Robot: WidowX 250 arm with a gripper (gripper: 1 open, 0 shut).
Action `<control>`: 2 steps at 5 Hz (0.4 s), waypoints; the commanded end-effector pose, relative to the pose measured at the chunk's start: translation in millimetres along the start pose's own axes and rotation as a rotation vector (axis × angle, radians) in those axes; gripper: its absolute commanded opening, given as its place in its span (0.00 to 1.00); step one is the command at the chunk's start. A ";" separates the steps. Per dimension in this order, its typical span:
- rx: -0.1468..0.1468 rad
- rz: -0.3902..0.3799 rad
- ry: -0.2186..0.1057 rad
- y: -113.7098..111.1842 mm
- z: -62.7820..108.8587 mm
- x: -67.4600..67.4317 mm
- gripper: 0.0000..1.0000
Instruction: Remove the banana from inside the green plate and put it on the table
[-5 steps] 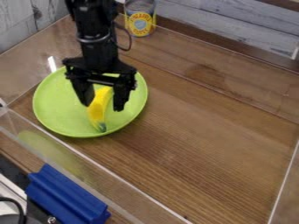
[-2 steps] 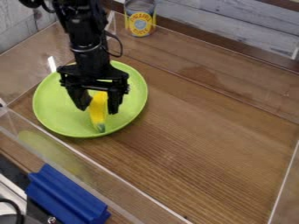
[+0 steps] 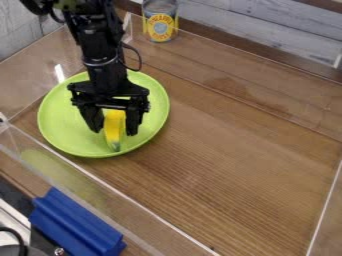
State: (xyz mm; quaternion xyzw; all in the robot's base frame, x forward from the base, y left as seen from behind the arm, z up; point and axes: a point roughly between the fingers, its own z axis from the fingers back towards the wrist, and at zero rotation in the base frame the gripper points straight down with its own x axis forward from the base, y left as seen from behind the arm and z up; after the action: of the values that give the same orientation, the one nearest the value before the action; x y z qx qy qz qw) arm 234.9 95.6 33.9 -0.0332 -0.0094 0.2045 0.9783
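Note:
A small yellow banana [image 3: 115, 130] lies inside the lime-green plate [image 3: 60, 125] on the left of the wood-grain table [image 3: 227, 150]. My black gripper [image 3: 114, 118] points straight down over the plate, open, one finger on each side of the banana's upper half. The fingertips reach down to about the plate's surface. The banana's lower, greenish tip pokes out toward the plate's near rim. I cannot tell whether the fingers touch the banana.
A yellow-labelled can [image 3: 160, 27] stands at the back behind the plate. Clear acrylic walls [image 3: 80, 190] border the table. A blue object [image 3: 74, 232] lies outside the near wall at bottom left. Bare wood stretches right of the plate.
The gripper has shifted slightly left and lowered over the banana, its fingers now straddling it more closely. The banana has stayed in the plate.

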 end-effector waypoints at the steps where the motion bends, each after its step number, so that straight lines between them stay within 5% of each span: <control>1: -0.002 0.015 -0.034 3.1 6.5 10.0 1.00; 2: -0.004 0.022 -0.030 4.6 9.0 14.2 1.00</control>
State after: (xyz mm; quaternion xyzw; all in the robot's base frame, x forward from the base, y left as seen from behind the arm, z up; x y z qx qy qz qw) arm 238.5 101.2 33.3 -0.0357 -0.0040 0.2128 0.9764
